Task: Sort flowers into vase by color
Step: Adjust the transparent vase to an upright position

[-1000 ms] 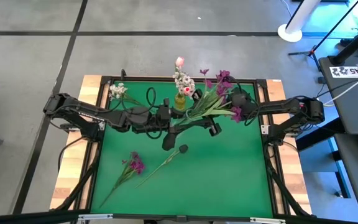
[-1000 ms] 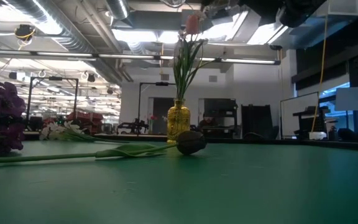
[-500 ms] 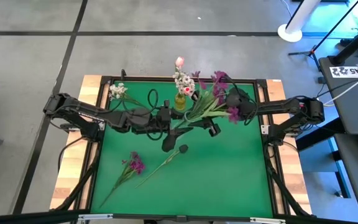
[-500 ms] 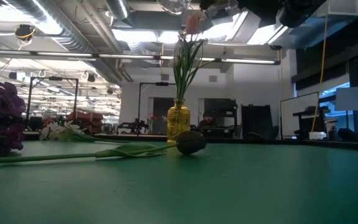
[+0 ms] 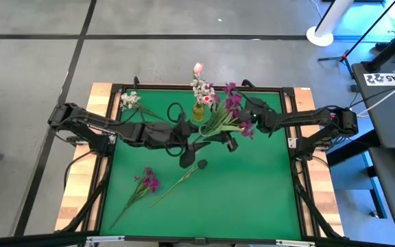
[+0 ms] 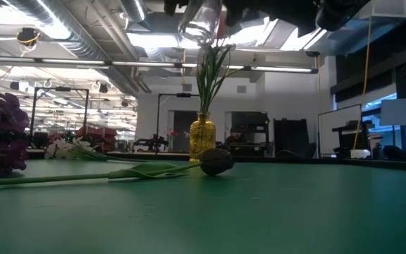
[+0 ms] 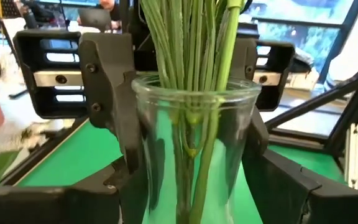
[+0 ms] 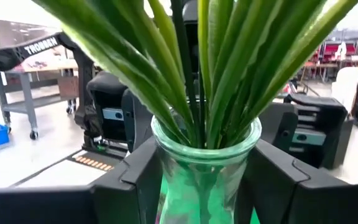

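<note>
Grippers meeting at a clear glass vase above the green mat.
Right gripper [image 5: 230,140] pinches the clear vase [image 7: 191,155] holding purple flowers [image 5: 233,108]; left gripper [image 5: 187,134] flanks it, fingers spread. Beside it stands a yellow vase [image 5: 198,111] with white and pink sprigs [image 5: 200,86]. Nearer the mat's front lie a purple sprig [image 5: 147,180] and dark bloom [image 5: 201,164].
</note>
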### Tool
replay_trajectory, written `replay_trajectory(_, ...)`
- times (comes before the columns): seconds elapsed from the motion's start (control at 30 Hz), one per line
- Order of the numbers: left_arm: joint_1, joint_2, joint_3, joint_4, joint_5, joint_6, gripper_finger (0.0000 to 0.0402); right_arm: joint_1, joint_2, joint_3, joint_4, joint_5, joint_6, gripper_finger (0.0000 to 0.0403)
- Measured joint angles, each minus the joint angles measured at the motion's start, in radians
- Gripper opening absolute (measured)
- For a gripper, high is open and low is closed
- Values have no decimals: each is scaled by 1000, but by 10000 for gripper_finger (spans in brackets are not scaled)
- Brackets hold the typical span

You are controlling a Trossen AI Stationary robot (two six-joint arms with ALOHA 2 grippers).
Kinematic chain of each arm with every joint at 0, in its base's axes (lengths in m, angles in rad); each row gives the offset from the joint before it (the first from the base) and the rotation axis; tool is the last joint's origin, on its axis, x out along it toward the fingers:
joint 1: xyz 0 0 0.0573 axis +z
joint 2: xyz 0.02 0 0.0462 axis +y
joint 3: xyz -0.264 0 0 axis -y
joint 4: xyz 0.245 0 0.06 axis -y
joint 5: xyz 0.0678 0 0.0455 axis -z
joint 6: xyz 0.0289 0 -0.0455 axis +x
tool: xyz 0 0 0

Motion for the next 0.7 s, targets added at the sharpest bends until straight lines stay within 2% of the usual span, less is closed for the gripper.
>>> replay_trajectory(0.53,-47,-37,0,-258,-29,-91,233,1,-15,0,-267,45,-102,184)
replay_trajectory(0.7,-83,-79,3,-343,-22,-136,233,-1,-13,-3,-405,111,-143,184)
